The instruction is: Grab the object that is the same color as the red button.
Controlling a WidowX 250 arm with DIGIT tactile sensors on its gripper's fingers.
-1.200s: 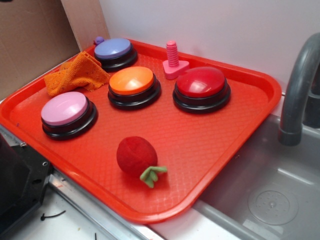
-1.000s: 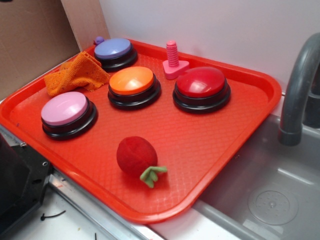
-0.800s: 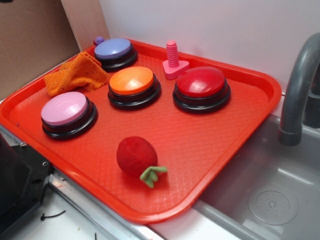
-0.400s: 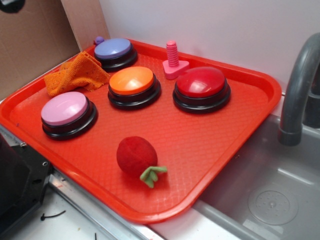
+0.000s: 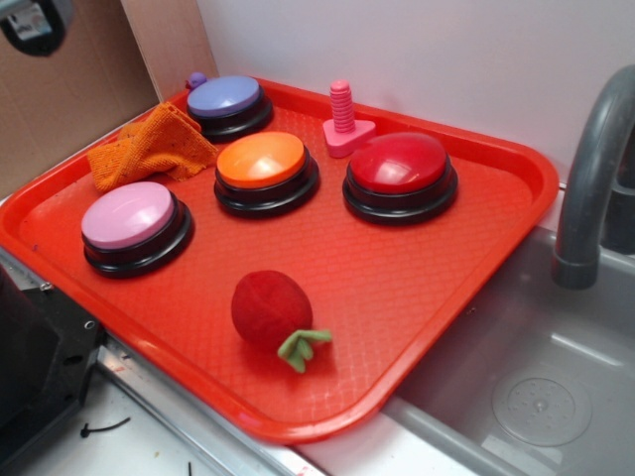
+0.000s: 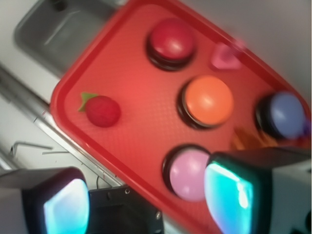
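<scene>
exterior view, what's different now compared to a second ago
Only the robot has moved: part of it has come into the top left corner, lower than a moment earlier. Nothing was taken hold of. The plush strawberry, the red button, the other buttons, the cloth and the tray lie as before.

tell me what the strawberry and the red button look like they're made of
Strawberry: soft plush, probably; its surface is matte and fuzzy, with a felt-like green stem. Red button: likely hard plastic; its glossy dome catches highlights above a black base.
</scene>
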